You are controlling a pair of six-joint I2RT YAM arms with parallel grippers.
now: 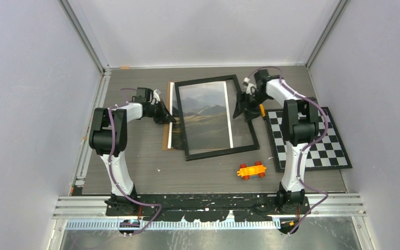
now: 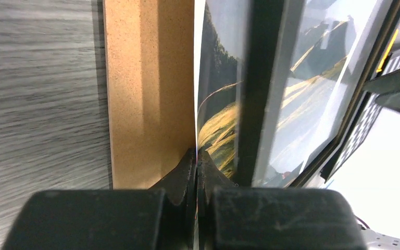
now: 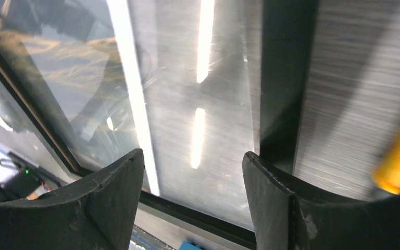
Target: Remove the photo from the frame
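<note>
At mid-table the black frame lies flat, glass up. The photo sticks out past its left side, and the brown backing board shows further left. The left gripper is pinched tight on the photo's white left edge. The right gripper hangs spread wide at the frame's right bar, holding nothing. An orange toy car sits near the frame's lower right corner, and a checkerboard mat lies to the right.
</note>
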